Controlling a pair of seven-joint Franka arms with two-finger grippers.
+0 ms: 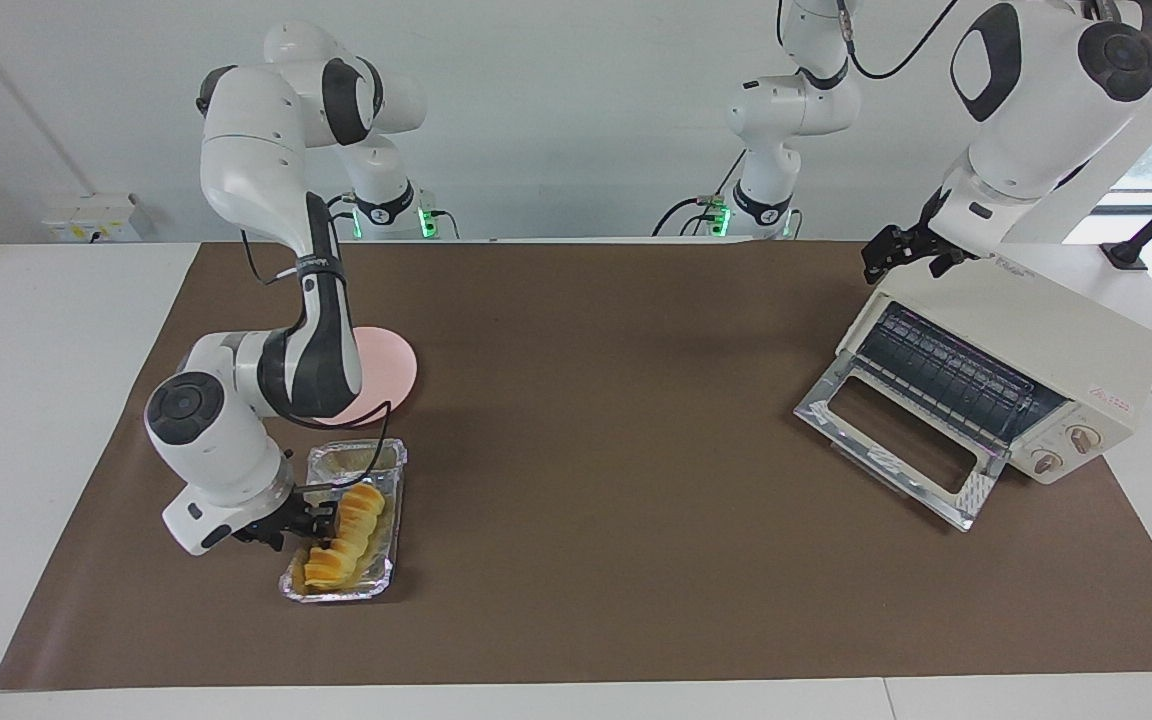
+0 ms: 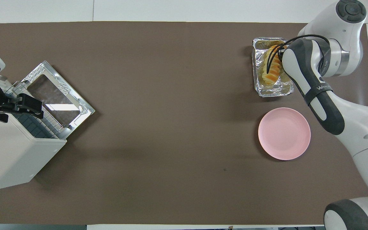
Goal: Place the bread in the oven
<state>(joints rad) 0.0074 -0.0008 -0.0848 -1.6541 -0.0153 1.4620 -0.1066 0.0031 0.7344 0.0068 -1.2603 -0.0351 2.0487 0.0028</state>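
The bread (image 1: 344,535) (image 2: 272,67), a ridged yellow-orange loaf, lies in a foil tray (image 1: 336,595) (image 2: 273,93) at the right arm's end of the table. My right gripper (image 1: 321,528) is low at the tray, against the middle of the loaf's side; in the overhead view my forearm hides it. The cream oven (image 1: 1056,330) (image 2: 8,153) stands at the left arm's end, its glass door (image 1: 896,440) (image 2: 56,95) dropped open and the dark rack showing. My left gripper (image 1: 896,252) (image 2: 14,108) hovers open over the oven's top corner and waits.
A round pink plate (image 1: 391,365) (image 2: 284,133) sits nearer to the robots than the foil tray, partly covered by my right arm in the facing view. A brown mat covers the table between the tray and the oven.
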